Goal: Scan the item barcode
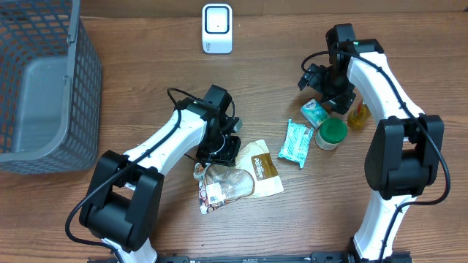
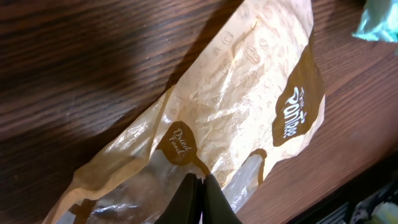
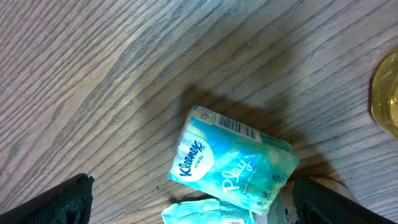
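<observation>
Bag of dried food is the item in hand. It lies flat on the wooden bench (image 1: 146,80), near the middle and just in front of the left arm, well apart from the grey basket (image 1: 44,80) at the far left. Its cream and brown front faces up. The white scanner (image 1: 217,28) stands at the far edge, beyond the bag. The right tool (image 3: 193,199), spread wide over a tissue pack (image 3: 233,165), is best kept out of the bag's path. The left tool (image 2: 200,183) is pressed together on the bag's clear edge, a thin pinch of film only. I judge the lift should go slow and straight up, so the film neither slips nor tears. A white label (image 1: 213,194) sits near the bag's lower end, too small to read. If it carries the barcode, the bag needs turning until that label faces the scanner.
</observation>
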### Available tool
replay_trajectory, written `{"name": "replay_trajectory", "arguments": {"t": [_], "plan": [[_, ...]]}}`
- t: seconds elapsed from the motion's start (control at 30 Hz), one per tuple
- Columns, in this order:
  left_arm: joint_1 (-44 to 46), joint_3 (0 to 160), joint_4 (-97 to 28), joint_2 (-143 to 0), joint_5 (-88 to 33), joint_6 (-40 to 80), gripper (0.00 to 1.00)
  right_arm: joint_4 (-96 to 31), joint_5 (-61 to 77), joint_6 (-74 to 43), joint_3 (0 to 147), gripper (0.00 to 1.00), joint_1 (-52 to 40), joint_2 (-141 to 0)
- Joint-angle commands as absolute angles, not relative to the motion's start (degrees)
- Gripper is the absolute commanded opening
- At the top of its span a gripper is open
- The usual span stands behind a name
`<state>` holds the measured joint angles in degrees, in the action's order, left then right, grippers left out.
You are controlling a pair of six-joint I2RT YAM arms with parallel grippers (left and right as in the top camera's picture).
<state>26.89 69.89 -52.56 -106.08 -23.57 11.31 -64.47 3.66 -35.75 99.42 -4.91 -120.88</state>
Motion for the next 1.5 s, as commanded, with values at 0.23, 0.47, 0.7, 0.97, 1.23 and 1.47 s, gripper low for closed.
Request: {"name": "replay_trajectory", "arguments": {"t": [0.23, 0.47, 0.7, 0.97, 1.23, 1.47], "plan": [[28.6, 70.4, -56.8, -104.2, -25.1, 0.3, 0.04, -64.3, 3.7, -35.5, 100.9, 1.00, -4.7, -119.6], [28.5, 71.4, -56.7, -104.1, -24.9, -0.3, 0.04, -64.3, 3.7, -35.5, 100.9, 1.00, -4.7, -119.6], [28.6, 76.9, -58.3, -104.1, -25.6, 0.2, 0.04, -64.3, 3.7, -35.5, 100.9, 1.00, -4.7, -119.6], [32.7, 78.0, -60.8, -104.1, -26.3, -0.3, 0.04, -64.3, 3.7, -35.5, 100.9, 1.00, -4.7, -119.6], [40.0, 77.9, -63.3, -104.1, -22.3, 0.2, 0.04, -64.3, 3.7, -35.5, 100.9, 1.00, -4.7, -119.6], [44.5, 77.8, -64.5, -104.1, -19.3, 0.5, 0.04, -64.3, 3.7, -35.5, 100.9, 1.00, -4.7, -119.6]]}}
